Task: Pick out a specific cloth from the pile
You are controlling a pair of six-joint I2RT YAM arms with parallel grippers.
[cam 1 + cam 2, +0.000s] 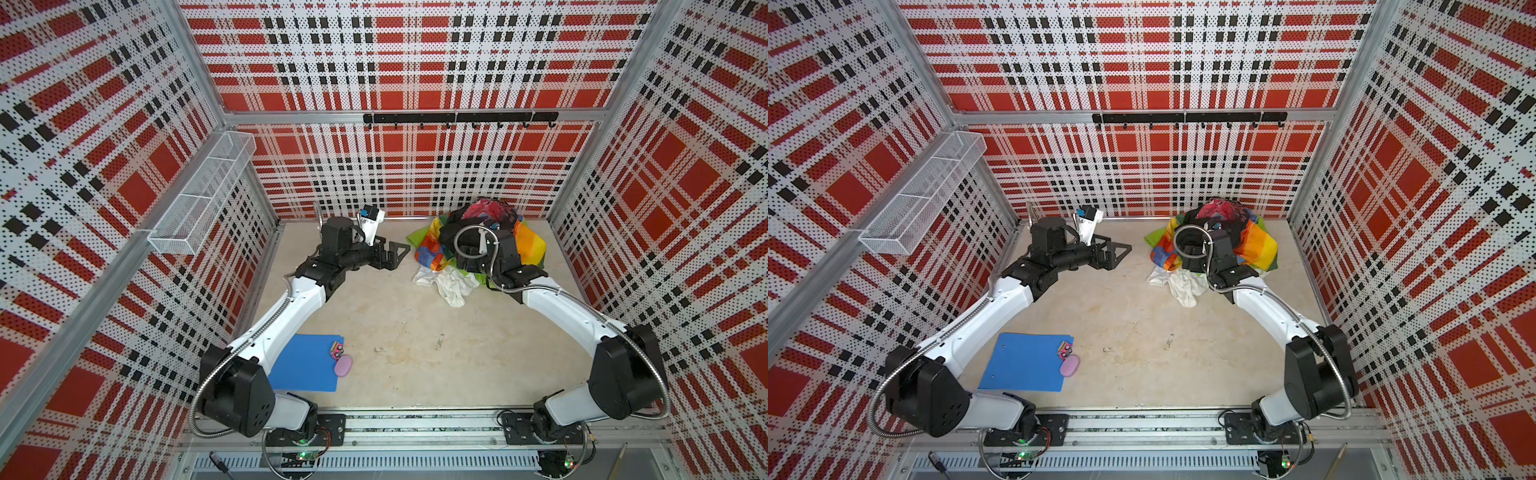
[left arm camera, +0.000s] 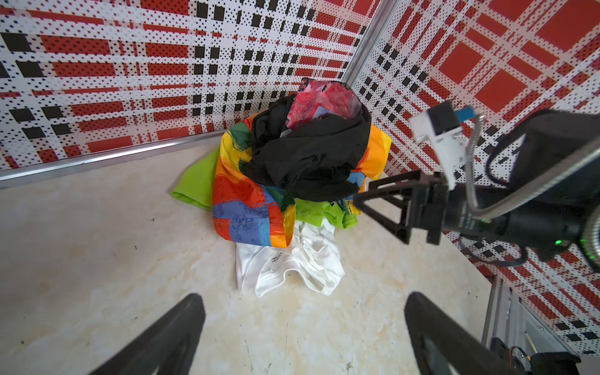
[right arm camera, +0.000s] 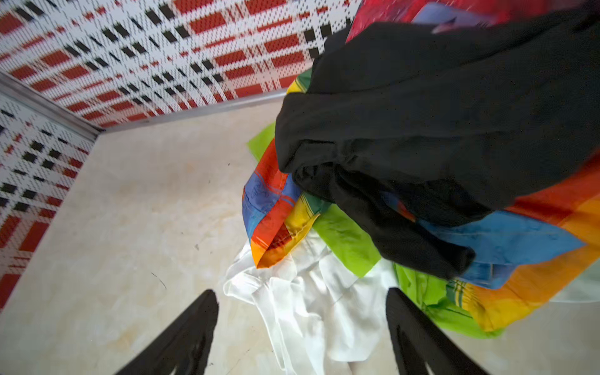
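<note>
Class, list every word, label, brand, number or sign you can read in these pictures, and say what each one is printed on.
Nothing here can be read.
white cloth: small dark lettering, too small to read.
lime-green garment: a small black mark, too small to read.
rainbow patchwork cloth: outline drawings, no legible letters.

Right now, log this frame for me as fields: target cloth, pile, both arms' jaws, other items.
cloth: white, crumpled, at the pile's near edge, partly under rainbow fabric
pile: black, rainbow, lime-green cloths heaped by back wall
left gripper: jaws open, empty, left of pile
right gripper: jaws open, empty, pointing at cloth
other: blue folder, pink object
</note>
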